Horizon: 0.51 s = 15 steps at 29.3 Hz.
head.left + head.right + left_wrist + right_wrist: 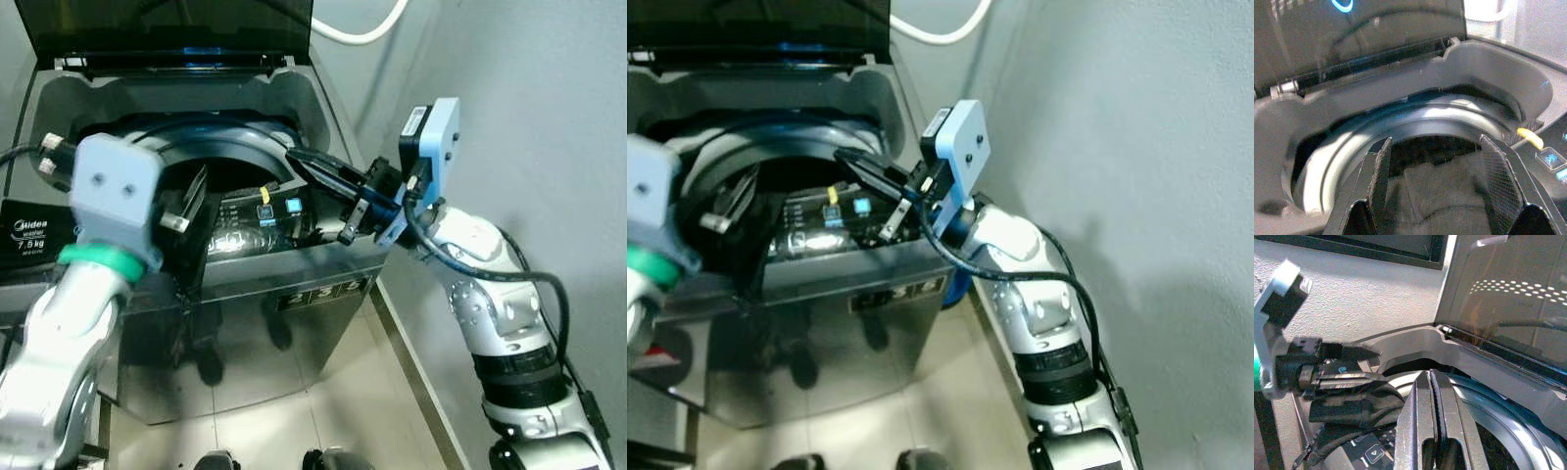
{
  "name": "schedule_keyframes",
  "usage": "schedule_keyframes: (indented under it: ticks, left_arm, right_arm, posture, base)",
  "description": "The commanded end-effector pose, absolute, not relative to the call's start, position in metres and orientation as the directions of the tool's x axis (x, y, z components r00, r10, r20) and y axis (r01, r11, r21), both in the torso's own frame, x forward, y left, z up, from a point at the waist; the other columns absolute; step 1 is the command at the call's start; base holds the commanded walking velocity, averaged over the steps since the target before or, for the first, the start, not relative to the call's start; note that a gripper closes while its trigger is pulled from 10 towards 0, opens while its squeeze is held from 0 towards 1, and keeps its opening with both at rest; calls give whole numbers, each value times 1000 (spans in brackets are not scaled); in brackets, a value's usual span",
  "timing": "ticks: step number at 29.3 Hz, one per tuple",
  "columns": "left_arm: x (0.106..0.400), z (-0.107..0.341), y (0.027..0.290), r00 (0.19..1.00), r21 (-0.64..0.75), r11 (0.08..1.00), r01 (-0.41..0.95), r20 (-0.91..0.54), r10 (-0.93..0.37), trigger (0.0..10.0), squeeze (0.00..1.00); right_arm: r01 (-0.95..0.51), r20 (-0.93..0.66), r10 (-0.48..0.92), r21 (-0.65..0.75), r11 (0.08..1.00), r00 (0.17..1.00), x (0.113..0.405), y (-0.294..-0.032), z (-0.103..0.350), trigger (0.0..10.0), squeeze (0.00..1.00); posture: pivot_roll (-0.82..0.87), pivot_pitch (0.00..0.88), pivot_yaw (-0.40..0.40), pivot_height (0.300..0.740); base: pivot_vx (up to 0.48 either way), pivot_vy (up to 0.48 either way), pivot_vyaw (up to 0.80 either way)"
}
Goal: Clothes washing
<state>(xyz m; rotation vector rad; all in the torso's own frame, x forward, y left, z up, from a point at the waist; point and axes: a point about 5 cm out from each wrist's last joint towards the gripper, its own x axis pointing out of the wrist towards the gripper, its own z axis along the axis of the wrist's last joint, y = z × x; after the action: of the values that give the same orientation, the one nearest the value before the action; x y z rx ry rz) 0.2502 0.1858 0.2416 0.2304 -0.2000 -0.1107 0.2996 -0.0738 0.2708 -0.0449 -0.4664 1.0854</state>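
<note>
Clothes (1449,191) lie dark over the washer's front rim, below the spread left hand (1442,191); right hand (1432,396), closed empty, hovers above the rim.

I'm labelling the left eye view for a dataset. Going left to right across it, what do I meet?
Midea label → left pincer over the drum opening → control panel → right pincer → right wrist camera mount → wall.
</note>
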Motion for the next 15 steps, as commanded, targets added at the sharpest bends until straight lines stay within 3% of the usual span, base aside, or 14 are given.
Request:
schedule_keyframes:
  ticks: [1,15]
  left_arm:
    - [245,233,190,987,188,978,94,112,-116,10000,0]
    - [240,227,193,979,31,979,203,20,-203,10000,0]
  right_arm:
    - [-846,336,863,-253,468,377,300,-74,269,10000,0]
    - [-846,340,862,-255,469,376,300,-74,269,10000,0]
  posture:
    - [126,78,-56,740]
    - [121,66,-53,740]
  base:
    - [0,0,0]
    - [0,0,0]
